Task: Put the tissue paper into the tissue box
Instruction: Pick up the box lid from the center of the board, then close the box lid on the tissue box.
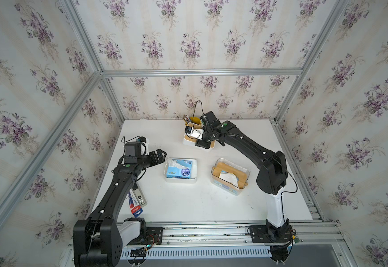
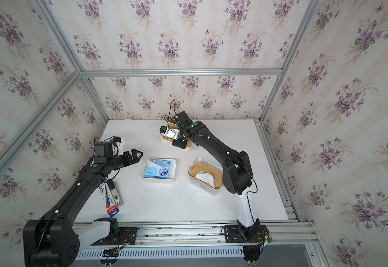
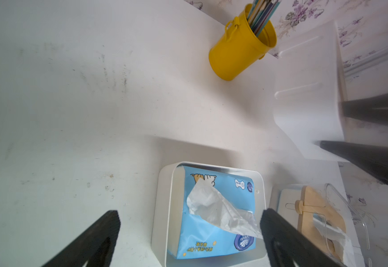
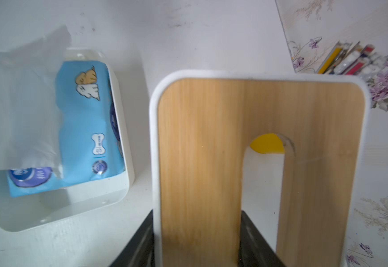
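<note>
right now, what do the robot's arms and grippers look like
Both are black: left arm and right arm, each with a white lower link, a green dot by the wrist, white studs along the links and thin black cables. The left gripper and right gripper have black, wedge-shaped fingers.

White table with tissue box, clear box, yellow cup, packets.
</note>
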`<state>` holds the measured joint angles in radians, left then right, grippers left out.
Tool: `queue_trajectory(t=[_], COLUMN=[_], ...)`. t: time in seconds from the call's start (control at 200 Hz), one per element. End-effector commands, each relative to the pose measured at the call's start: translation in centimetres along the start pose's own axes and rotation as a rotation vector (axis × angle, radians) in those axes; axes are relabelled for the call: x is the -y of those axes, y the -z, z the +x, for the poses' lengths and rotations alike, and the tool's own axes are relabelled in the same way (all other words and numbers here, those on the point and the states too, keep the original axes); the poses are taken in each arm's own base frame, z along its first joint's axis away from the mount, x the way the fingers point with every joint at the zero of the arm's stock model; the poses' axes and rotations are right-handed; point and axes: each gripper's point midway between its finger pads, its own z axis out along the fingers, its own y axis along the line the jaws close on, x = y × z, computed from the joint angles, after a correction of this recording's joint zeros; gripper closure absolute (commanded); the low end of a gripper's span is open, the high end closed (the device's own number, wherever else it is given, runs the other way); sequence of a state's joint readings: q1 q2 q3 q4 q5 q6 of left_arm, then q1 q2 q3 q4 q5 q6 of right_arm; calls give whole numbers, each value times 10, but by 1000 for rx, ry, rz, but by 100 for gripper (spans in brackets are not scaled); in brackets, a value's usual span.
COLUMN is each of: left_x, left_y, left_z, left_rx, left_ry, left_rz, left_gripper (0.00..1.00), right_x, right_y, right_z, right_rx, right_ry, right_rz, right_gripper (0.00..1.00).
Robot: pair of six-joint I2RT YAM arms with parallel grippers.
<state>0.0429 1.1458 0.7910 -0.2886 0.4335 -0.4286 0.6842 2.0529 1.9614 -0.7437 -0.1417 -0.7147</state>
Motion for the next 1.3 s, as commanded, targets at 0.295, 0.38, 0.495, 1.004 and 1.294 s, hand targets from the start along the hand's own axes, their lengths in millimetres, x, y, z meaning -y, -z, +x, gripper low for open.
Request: queue_trajectory(t=[0.295,0.38,0.495,1.004,1.294], left_x=[-34,-40,-48,-56,-53], left_y=[35,39,43,49,44], left_z=[-49,-53,-56,-56,-56], left_rx=[272,290,312,328,310], left_ry=[92,103,113,108,95], left_rz=[-147,-166,-186,-193,-163], left_gripper=[1,1,1,1,1], right_x=[-64,-78,-93,-134,-136], right_y=[40,44,44,30,14], right_z=[-75,-81,-84,-97,-91], right_rx=[110,104,94,38,-40], right_ry=[-67,-71,-84,-125,-186], right_rz=[-55,-67,-89,-172,-168], right_gripper=[79,79,79,79,80])
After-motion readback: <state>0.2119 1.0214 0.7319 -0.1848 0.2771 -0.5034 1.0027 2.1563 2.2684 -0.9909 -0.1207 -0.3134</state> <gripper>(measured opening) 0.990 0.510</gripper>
